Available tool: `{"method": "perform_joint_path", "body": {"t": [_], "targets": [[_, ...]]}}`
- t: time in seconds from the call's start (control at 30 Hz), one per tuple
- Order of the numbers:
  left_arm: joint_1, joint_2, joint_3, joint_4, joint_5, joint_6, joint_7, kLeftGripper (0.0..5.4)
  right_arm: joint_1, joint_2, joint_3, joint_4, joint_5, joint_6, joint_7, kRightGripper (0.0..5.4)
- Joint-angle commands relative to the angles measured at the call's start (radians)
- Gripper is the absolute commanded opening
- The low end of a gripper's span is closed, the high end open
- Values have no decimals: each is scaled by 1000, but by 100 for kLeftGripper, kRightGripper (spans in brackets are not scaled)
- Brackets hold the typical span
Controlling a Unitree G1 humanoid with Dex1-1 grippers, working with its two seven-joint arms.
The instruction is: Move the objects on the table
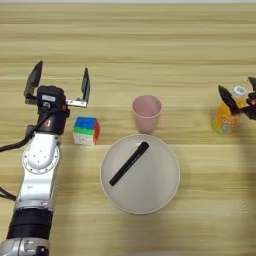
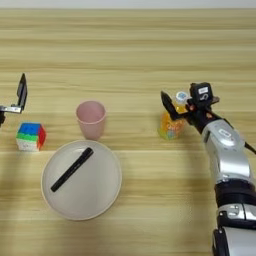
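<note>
My left gripper is open, its two black fingers spread wide just beyond the multicoloured puzzle cube, which rests on the table. The pink cup stands upright right of the cube. A black pen lies slantwise on the round beige plate. At the right, the orange juice bottle with its white cap stands on the table. My right gripper is spread wide near its upper part, one finger lying across the bottle's left shoulder.
Bare wooden table stretches behind the objects and along the front right. The plate sits just in front of the cup, between my two arms.
</note>
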State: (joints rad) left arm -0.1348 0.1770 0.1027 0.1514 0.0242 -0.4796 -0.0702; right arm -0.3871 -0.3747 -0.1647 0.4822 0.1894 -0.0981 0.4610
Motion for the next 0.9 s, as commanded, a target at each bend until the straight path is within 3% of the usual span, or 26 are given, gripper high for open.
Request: {"method": "perform_joint_path", "body": {"t": [0.03,0.2,0.37,0.67,0.9], "targets": [[1,2,-5,10,13,-10,4,540,-19,4,-5,-29,-13,-46,-24,536],[0,1,-5,12,15,-10,5,540,-13,8,1,-93,-22,-116,-43,536],[-1,1,-5,16,16,-12,7,540,15,30,15,-218,14,-137,-20,536],[-1,1,-6,19,15,-15,9,540,92,58,92,-482,62,-36,21,536],[-2,2,-6,23,14,-14,9,540,157,89,166,-555,91,53,58,536]]}}
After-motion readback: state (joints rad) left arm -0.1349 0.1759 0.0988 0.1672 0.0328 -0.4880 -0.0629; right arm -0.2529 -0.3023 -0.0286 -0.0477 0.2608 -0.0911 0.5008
